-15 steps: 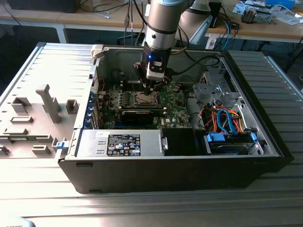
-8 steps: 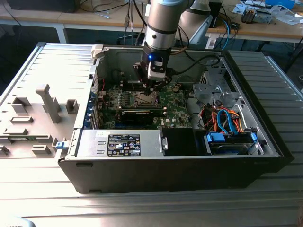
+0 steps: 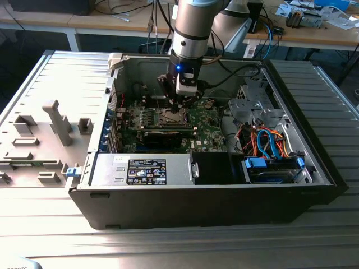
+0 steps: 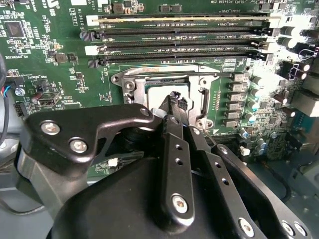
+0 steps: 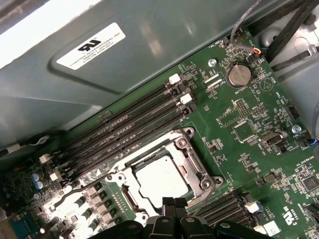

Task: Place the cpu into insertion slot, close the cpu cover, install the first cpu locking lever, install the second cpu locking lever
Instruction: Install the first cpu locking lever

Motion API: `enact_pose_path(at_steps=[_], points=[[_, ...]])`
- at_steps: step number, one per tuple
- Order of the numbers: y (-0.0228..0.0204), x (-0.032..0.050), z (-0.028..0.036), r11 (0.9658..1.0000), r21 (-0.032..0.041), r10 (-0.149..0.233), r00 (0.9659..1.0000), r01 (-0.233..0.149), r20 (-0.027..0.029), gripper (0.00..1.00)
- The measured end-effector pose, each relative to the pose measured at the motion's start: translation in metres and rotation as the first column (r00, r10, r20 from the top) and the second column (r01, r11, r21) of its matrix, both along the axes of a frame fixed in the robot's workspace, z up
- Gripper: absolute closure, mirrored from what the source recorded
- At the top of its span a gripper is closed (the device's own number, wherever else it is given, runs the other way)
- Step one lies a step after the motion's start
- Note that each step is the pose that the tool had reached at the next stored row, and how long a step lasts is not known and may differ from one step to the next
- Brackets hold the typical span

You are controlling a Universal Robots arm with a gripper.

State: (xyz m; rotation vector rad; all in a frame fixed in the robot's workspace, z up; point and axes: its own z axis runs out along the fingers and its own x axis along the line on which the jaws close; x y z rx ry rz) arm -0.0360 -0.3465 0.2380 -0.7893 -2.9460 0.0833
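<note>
With the arm reaching down into the open PC case [image 3: 314,168], the gripper [image 3: 180,104] hangs right above the CPU socket on the green motherboard [image 3: 205,120].

Gripper: in both wrist views the 2 black fingertips [image 4: 175,99] are pressed together with nothing between them, so closed and empty. Tips sit over the socket edge, at the rim of the cpu cover [image 5: 192,162]; actual contact can't be confirmed.

CPU: the cpu [image 5: 160,178] lies flat in the insertion slot [image 5: 130,175], silvery top showing through the cover's central window. In the second wrist view the chip [image 4: 160,94] is partly hidden behind the fingers.

Cover: silver frame is down over the chip, lying level with the socket, screws visible at its corners.

Relative to the socket:
- 4 long black memory slots [image 5: 129,124] run parallel just beside it, toward the grey case wall.
- Round coin battery [image 5: 239,75] sits well apart from it on the same board.
- A row of small cylindrical capacitors [image 4: 251,99] stands near the side opposite.

Levers: can't tell whether either locking lever is latched.
</note>
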Motion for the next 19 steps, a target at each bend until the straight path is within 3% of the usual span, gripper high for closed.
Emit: enact_pose_path(at_steps=[19], points=[[0.0,0.0,0.0,0.9991,0.0003,0.043,0.9991,-0.043,0.0,0.89]])
